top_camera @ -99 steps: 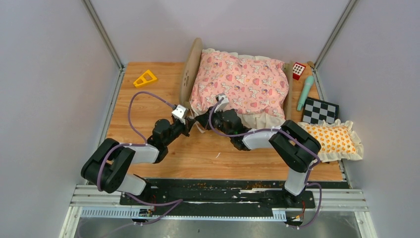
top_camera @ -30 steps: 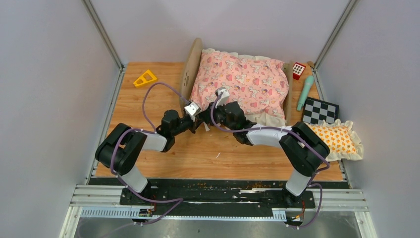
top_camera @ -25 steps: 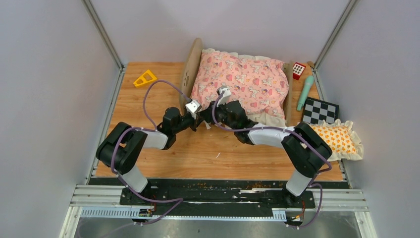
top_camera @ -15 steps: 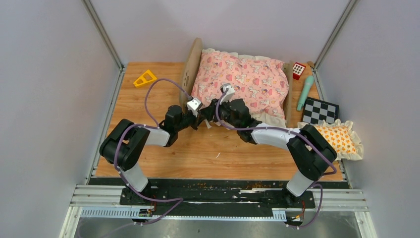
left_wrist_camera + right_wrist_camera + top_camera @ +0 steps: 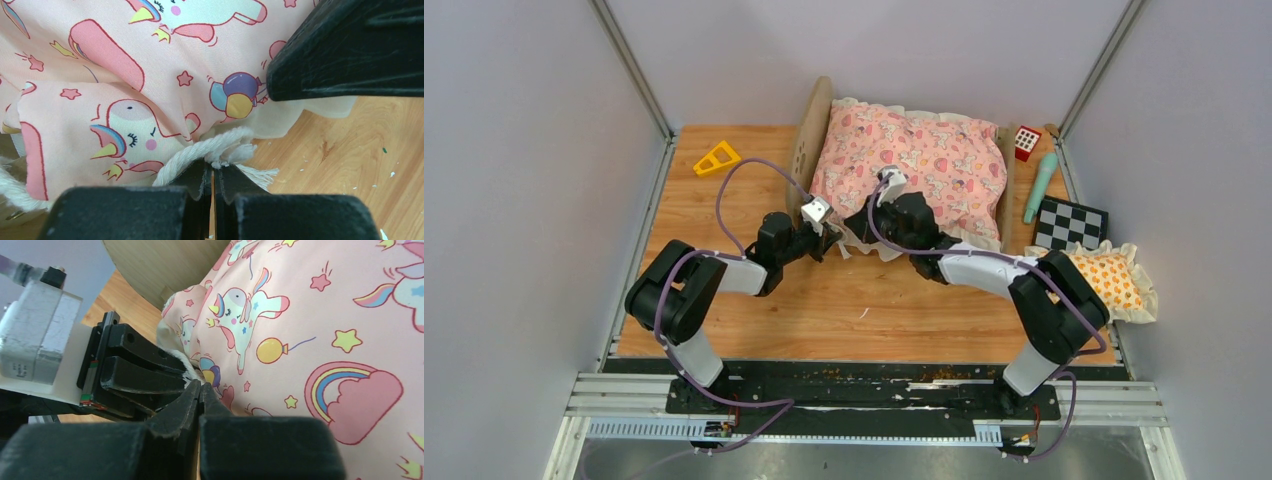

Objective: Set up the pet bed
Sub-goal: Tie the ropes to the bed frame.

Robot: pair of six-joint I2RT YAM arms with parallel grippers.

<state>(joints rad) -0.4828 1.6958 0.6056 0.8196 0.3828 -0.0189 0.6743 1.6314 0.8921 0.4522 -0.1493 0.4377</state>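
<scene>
1. Two grippers of mine met at the lower left corner of the pet bed [image 5: 1007, 172], just left of centre in the overhead view.
2. The pet bed stood in the upper middle of the wooden table [image 5: 724, 300]. Its rounded headboard [image 5: 810, 145] was on the left, and the pink unicorn quilt [image 5: 919, 165] was spread over the top.
3. My left gripper [image 5: 213, 172] was clenched on a white twisted cord [image 5: 197, 151]. The cord lay against the quilt's corner at the bottom centre of the left wrist view, its frayed end just past my fingertips.
4. My right gripper [image 5: 199, 389] had its fingers pressed together with no gap. The tips were at the quilt's edge beside the cream ruffle [image 5: 307, 112], and I could not tell whether any cloth was pinched between them.
5. In the overhead view the right gripper sat just above and to the right of the left one, the two nearly touching.
6. The quilt's corner was bunched and folded there, with the ruffle drooping onto the wood.
7. A yellow triangle [image 5: 717, 158] lay at the table's upper left.
8. At the upper right were a red block [image 5: 1027, 141] and a teal stick [image 5: 1040, 187], with a checkered square [image 5: 1070, 224] below them.
9. An orange frilled pillow [image 5: 1114, 282] lay at the right edge, partly behind my right arm.
</scene>
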